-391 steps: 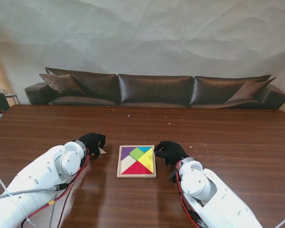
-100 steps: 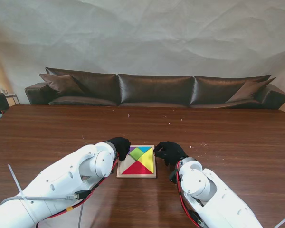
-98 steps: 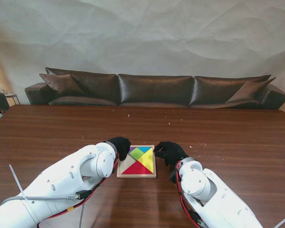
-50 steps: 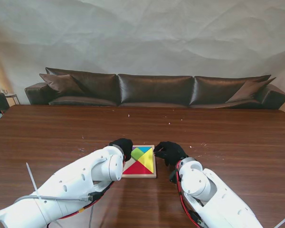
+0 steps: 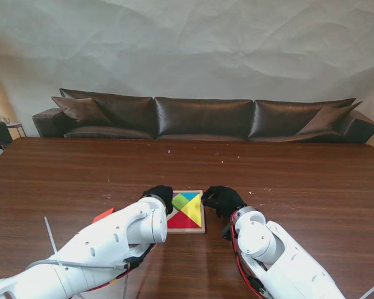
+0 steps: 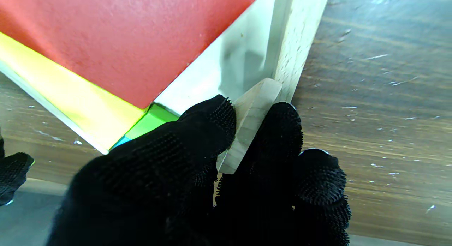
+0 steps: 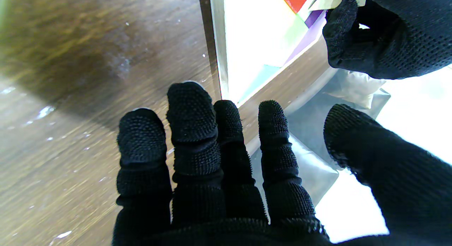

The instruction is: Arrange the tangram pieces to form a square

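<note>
Left robot hand (image 6: 197, 175) moved in, pinching pale wooden piece (image 6: 249, 124).

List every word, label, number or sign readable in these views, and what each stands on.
None. No text shows on the tangram pieces, the wooden tray, the unpainted piece pinched by the left hand, the right hand, the arms, table or sofa.

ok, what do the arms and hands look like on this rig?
Both arms are glossy white, rounded shells with bulbous joints. Red cabling runs along the left arm and the right arm; the left also carries grey cable and white zip ties. The left hand and right hand wear black knit gloves with nubbed fingertips.
</note>
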Controlling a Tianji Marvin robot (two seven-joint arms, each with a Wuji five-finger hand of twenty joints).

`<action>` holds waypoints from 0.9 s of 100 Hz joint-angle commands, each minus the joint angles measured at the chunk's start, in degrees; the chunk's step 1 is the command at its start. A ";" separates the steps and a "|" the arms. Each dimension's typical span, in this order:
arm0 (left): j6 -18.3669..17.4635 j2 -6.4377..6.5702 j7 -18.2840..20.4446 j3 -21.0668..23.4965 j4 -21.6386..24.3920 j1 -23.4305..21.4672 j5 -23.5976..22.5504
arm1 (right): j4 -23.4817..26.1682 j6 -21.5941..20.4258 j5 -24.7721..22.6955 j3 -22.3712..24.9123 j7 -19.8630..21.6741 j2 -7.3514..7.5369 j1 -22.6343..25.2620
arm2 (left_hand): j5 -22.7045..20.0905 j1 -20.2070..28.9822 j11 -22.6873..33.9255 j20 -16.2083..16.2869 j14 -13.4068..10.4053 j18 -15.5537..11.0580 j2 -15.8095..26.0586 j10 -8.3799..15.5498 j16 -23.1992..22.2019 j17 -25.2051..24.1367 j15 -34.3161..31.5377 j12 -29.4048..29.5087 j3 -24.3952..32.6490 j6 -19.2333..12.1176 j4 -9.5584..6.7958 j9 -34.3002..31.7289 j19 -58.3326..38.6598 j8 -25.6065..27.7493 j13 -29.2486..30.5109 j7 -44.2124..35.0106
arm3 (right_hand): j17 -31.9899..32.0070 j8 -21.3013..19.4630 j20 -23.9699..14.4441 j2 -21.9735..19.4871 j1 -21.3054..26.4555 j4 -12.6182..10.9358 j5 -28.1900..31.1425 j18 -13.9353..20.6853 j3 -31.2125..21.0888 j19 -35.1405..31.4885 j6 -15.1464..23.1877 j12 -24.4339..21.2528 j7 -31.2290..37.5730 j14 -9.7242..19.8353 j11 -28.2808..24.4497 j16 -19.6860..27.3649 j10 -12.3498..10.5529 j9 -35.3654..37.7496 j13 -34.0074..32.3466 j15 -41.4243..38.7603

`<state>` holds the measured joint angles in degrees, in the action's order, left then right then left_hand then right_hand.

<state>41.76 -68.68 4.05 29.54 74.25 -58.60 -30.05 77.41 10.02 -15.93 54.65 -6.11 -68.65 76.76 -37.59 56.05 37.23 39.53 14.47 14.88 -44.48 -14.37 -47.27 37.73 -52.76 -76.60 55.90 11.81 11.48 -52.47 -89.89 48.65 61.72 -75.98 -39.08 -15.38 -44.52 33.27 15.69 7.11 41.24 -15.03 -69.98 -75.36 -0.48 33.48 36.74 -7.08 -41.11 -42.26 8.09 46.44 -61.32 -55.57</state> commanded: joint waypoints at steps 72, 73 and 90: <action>3.13 -0.73 3.38 -3.02 0.75 2.01 1.57 | -0.06 -0.26 0.15 -0.12 0.86 -0.15 0.10 | 4.63 -5.31 -2.67 4.08 0.81 0.89 2.19 -2.17 0.32 -5.64 -3.95 3.42 -1.52 3.87 -0.67 4.56 -1.23 -3.08 -6.68 8.40 | 7.64 0.01 -1.39 -1.61 -0.48 -1.55 0.17 -0.37 0.97 -1.69 0.00 -0.59 0.73 -0.14 -0.77 0.25 1.19 -1.36 0.92 -0.87; 3.10 -0.78 3.29 -2.96 0.71 1.97 1.61 | -0.06 -0.26 0.15 -0.12 0.86 -0.15 0.10 | 4.72 -5.26 -2.69 4.10 0.90 0.92 2.21 -2.33 0.32 -5.70 -3.95 3.49 -1.49 3.91 -0.69 4.58 -1.20 -3.13 -6.67 8.50 | 7.64 0.01 -1.39 -1.63 -0.49 -1.55 0.17 -0.37 0.98 -1.69 0.00 -0.59 0.73 -0.31 -0.76 0.24 1.19 -1.37 0.94 -0.88; 2.77 -1.28 2.50 -2.55 0.24 1.98 2.19 | -0.06 -0.23 0.17 -0.09 0.91 -0.14 0.11 | 5.41 -6.18 -2.94 4.44 1.24 1.15 3.27 -2.85 0.32 -6.15 -3.97 4.42 -2.06 4.71 -0.72 5.80 -0.93 -4.01 -7.23 10.40 | 7.67 -0.02 -1.40 -1.60 -0.46 -1.55 0.30 -0.40 1.00 -1.69 -0.13 -0.59 0.73 -0.24 -0.74 0.25 1.25 -1.39 0.94 -0.88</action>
<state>44.69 -69.31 5.68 26.75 74.41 -56.65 -28.23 77.31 9.97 -15.80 54.66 -6.10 -68.65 76.70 -33.60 50.73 34.06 42.45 14.39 14.92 -42.27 -16.59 -47.36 32.27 -55.04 -72.82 54.97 14.56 10.65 -48.24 -89.89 45.42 55.75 -66.85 -39.08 -15.38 -44.52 33.27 15.69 7.11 41.24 -15.03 -69.92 -75.36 -0.48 33.48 36.76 -7.08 -41.11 -42.25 8.10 46.44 -61.32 -55.57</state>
